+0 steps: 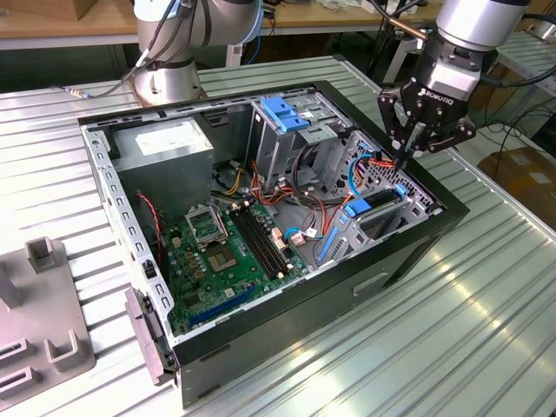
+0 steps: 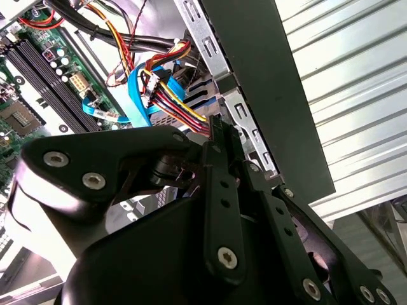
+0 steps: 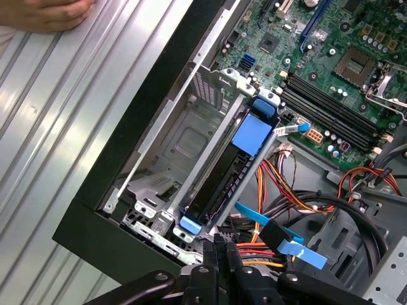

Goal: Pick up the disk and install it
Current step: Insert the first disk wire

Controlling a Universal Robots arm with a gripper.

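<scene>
Disk (image 3: pixel 219 175) sits on edge in the drive bay at the corner of the open computer case (image 1: pixel 408 252), its dark body running between two blue frame ends, a broad blue tab at one end and a smaller blue clip at the other, as the first wrist view shows; in the exterior view its blue frame (image 1: pixel 358 207) shows just below the gripper. The fingers (image 1: pixel 408 149) are drawn together to a narrow point with no clear gap between the tips, and their tips are at the bundle of red, orange and yellow cables (image 1: pixel 382 162) beside the bay; whether they touch the wires cannot be told. In the second wrist view the closed fingers (image 2: pixel 217 130) point at the same wire bundle (image 2: pixel 168 95) and a light blue flat cable (image 2: pixel 135 101). Farther into the case lie the green motherboard (image 1: pixel 230 252), a grey power supply box (image 1: pixel 165 148) and a metal cage with a blue handle (image 1: pixel 282 113). The case rests on a ribbed metal surface (image 1: pixel 486 313). A person's hand (image 3: pixel 48 14) rests on that surface.
</scene>
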